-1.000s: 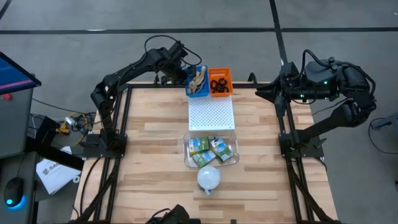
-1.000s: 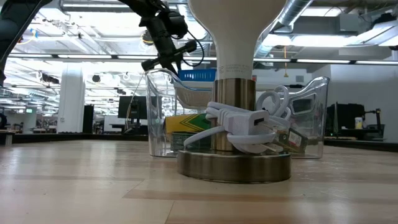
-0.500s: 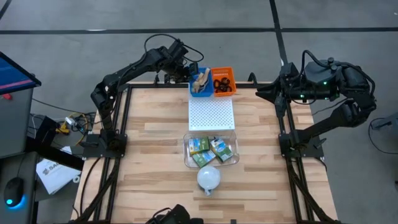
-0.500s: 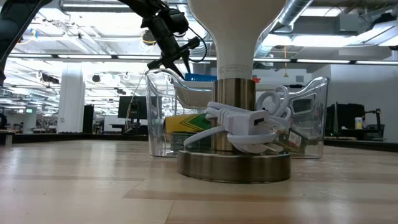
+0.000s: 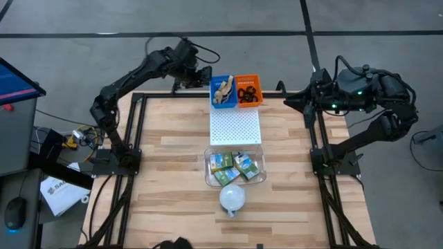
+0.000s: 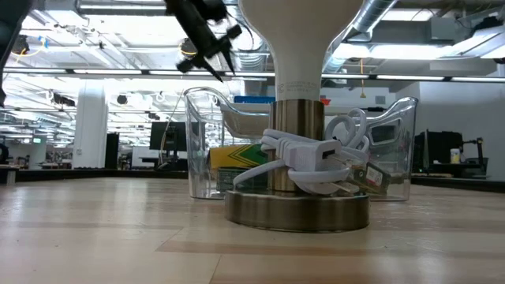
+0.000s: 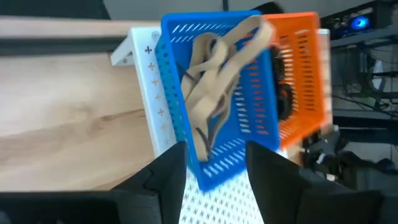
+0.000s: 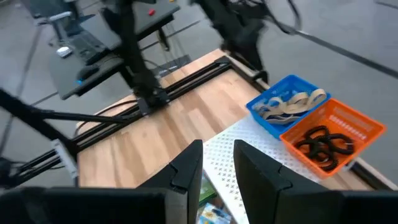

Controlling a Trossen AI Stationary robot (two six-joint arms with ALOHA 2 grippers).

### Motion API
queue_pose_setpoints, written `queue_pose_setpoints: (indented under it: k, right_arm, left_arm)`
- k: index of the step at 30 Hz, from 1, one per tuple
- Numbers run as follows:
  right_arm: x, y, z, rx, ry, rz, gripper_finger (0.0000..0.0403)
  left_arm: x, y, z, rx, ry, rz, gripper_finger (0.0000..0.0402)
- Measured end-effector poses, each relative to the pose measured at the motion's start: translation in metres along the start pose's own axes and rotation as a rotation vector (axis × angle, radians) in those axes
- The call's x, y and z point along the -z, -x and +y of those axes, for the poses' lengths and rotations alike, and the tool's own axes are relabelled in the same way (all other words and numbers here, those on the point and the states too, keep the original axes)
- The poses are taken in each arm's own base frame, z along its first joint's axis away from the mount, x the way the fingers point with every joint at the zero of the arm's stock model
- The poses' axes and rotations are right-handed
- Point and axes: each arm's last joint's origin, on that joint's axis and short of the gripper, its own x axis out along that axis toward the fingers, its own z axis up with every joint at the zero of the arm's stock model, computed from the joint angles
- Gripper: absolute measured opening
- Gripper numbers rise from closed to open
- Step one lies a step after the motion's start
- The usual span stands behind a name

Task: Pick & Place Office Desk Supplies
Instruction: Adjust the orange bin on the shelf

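Note:
Tan rubber bands (image 7: 208, 81) lie heaped in a blue bin (image 5: 221, 91) at the table's far edge; one band drapes over the bin's rim (image 7: 252, 31). Black rings (image 5: 246, 92) lie in the orange bin (image 5: 248, 84) beside it. Yellow-and-green crayon boxes (image 5: 234, 164) lie in a clear tub (image 6: 201, 134). My left gripper (image 5: 203, 75) hangs open just left of the blue bin, above it, with nothing between its fingers (image 7: 168, 174). My right gripper (image 5: 289, 102) waits open at the far right, over the table, high up.
A white perforated board (image 5: 235, 126) lies between the bins and the clear tub. A lamp with a white globe (image 5: 232, 197) and a metal base (image 6: 296, 207) stands near the front, a white cable (image 6: 316, 158) wound on it. Bare wood lies left and right.
My left gripper has opened over the blue bin, then risen. The rubber bands stay in the bin.

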Motion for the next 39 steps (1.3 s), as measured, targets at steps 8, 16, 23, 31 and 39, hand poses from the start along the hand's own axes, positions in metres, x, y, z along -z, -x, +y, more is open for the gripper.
queue_pose_setpoints:
  k: [8, 16, 23, 31, 39]
  right_arm:
    - [0.009, -0.045, 0.002, 0.275, 0.032, 0.133, 0.0088]
    - [0.005, -0.105, -0.027, 0.603, 0.024, 0.237, 0.0017]
    - [-0.003, -0.141, -0.082, 0.711, -0.114, 0.385, 0.0003]
    - [-0.005, -0.184, -0.14, 0.71, -0.284, 0.509, 0.0001]
    - [0.005, -0.216, -0.176, 0.694, -0.389, 0.633, 0.0]
  left_arm:
    - [0.041, 0.072, -0.002, 0.036, -0.194, -0.068, 0.0147]
    - [0.122, 0.111, 0.009, 0.098, -0.294, -0.178, 0.013]
    - [0.181, 0.114, 0.019, 0.305, -0.287, -0.226, 0.0109]
    - [0.214, 0.107, 0.025, 0.462, -0.268, -0.274, 0.0097]
    - [0.222, 0.107, 0.022, 0.516, -0.275, -0.274, 0.0096]
